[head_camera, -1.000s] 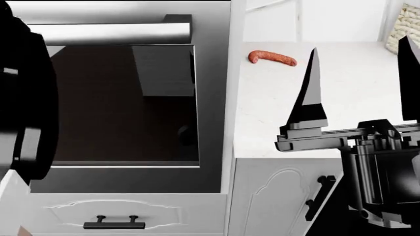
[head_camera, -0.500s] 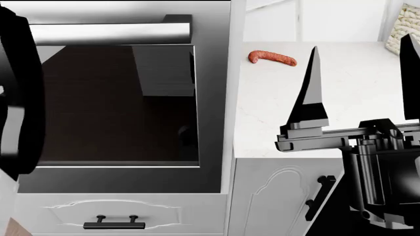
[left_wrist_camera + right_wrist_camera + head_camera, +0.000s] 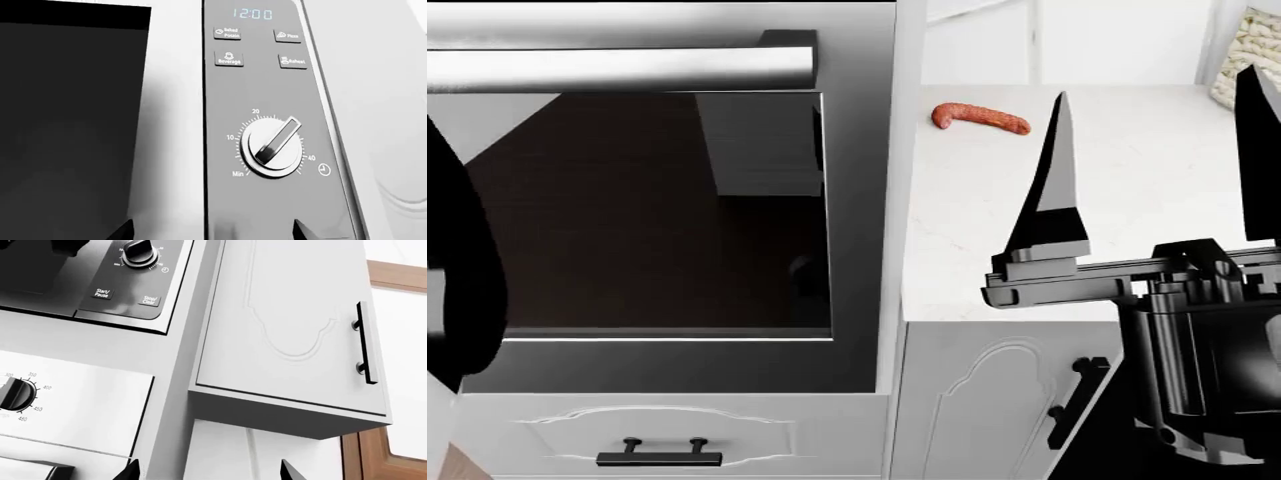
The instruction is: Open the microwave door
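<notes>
**Microwave front and both pincers**

Microwave (image 3: 267, 120): brushed grey control panel, blue "12:00" display, four flat buttons, round chrome timer dial (image 3: 272, 146); dark glass door (image 3: 70, 125) at 9 o'clock of the panel. Door seen shut.

Left pincer (image 3: 212, 231): two dark tips just visible, spread apart, nothing held, close before the panel's lower edge.

Right pincer (image 3: 1154, 170): long black tapered fingers, wide open, empty, over the white counter (image 3: 1148, 200). A curved reddish sausage (image 3: 980, 117) is lying at 11 o'clock of it.

Below: oven with dark window (image 3: 654, 215) and steel bar handle (image 3: 614, 68).
</notes>
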{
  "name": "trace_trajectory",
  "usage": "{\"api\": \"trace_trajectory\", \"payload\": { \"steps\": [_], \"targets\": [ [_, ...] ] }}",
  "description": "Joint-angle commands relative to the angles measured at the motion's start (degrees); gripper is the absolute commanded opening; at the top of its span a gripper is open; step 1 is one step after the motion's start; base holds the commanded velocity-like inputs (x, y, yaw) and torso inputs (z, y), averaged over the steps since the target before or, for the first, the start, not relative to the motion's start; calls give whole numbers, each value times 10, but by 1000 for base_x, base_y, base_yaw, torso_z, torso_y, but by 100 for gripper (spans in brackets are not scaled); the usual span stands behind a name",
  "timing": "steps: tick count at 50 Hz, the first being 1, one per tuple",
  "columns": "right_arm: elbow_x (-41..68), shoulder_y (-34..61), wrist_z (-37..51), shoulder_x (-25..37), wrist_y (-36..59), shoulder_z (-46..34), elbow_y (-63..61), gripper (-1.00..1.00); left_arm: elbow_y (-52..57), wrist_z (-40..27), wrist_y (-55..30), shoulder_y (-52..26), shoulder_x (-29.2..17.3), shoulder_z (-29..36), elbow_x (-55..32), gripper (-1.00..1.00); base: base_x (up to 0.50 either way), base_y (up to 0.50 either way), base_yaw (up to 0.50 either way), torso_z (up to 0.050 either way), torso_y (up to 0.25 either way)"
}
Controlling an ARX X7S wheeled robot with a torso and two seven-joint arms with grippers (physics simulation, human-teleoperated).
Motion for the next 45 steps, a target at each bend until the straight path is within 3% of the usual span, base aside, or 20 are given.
{"api": "trace_trajectory", "payload": {
  "steps": [1, 11, 21, 34, 45],
  "targets": [
    [2, 3, 6, 4, -5, -8, 2, 100, 111, -37, -63, 41, -34, -43, -32, 100, 0, 0, 0, 0, 0],
    [3, 3, 7, 5, -13, -13, 8, 100, 222, -78, -145, 44, -54, -93, -87, 100, 0, 0, 0, 0, 0],
    [7, 10, 9, 4, -14, -19, 8, 100, 335, -136, -283, 5, -66, -177, -188, 100, 0, 0, 0, 0, 0],
    [6, 4, 6, 6, -37, -21, 24, 100, 376, -187, -393, -73, -82, -224, -265, 100, 0, 0, 0, 0, 0],
    [8, 7, 7, 6, -38, -24, 25, 100, 377, -250, -388, -81, -97, -223, -346, 100, 0, 0, 0, 0, 0]
  ]
}}
